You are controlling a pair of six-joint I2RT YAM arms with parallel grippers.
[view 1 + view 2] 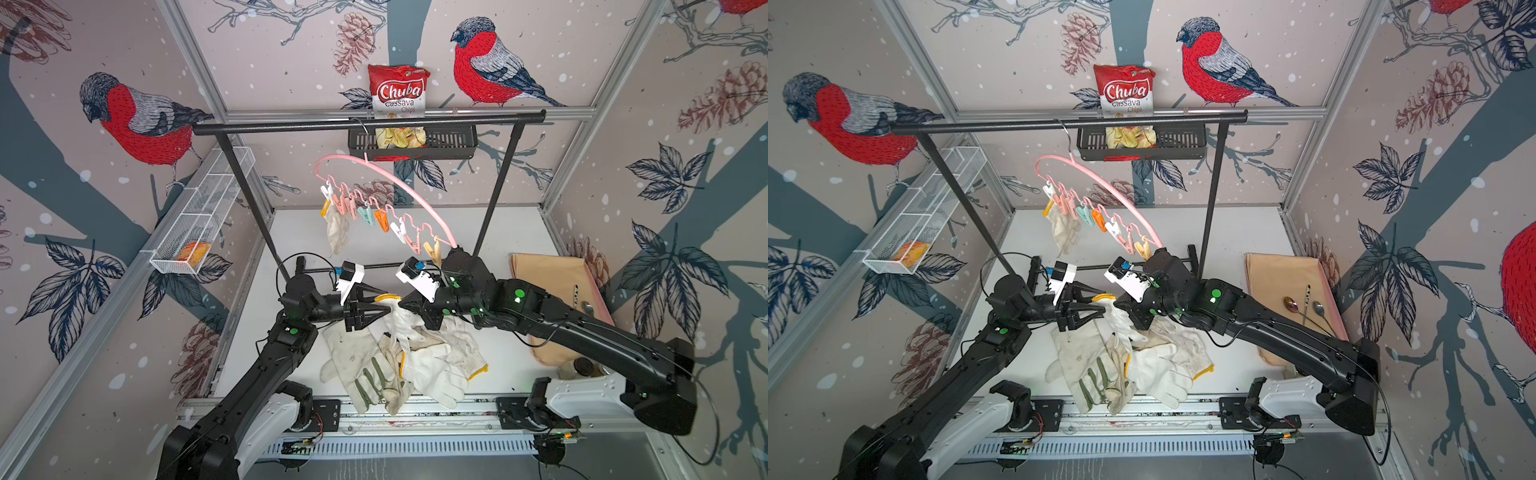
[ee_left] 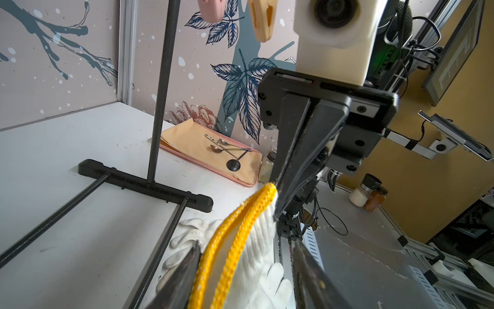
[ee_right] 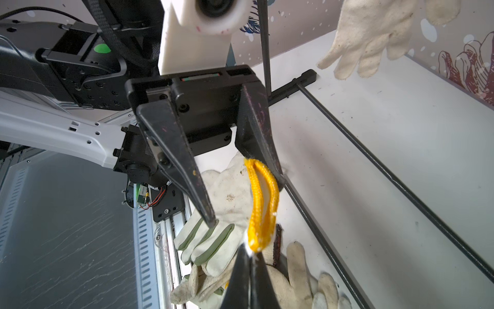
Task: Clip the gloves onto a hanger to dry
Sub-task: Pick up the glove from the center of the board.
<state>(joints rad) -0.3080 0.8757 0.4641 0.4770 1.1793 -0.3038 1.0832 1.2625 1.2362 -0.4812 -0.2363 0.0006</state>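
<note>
**Cuff of a knit glove [image 1: 398, 321] held up over the glove pile [image 1: 353, 361]**

Room is tight around the grip. The rack's low rail [image 1: 374, 266] runs just behind both wrists, and the hanger [image 1: 381, 220] slopes down until its last pegs hang just beside the right arm. Bare table [image 1: 478, 232] lies open beyond the rail, under the pegs. The pile overhangs the table's front edge.

Both arms reach inward, nearly level, tip to tip. The right gripper [image 1: 401, 306] is clamped on the yellow cuff [image 3: 263, 203]. The left gripper [image 1: 381, 302] stands with jaws parted around the cuff's other end, one finger touching it. One glove [image 1: 337, 230] hangs clipped at the hanger's high end.
</note>
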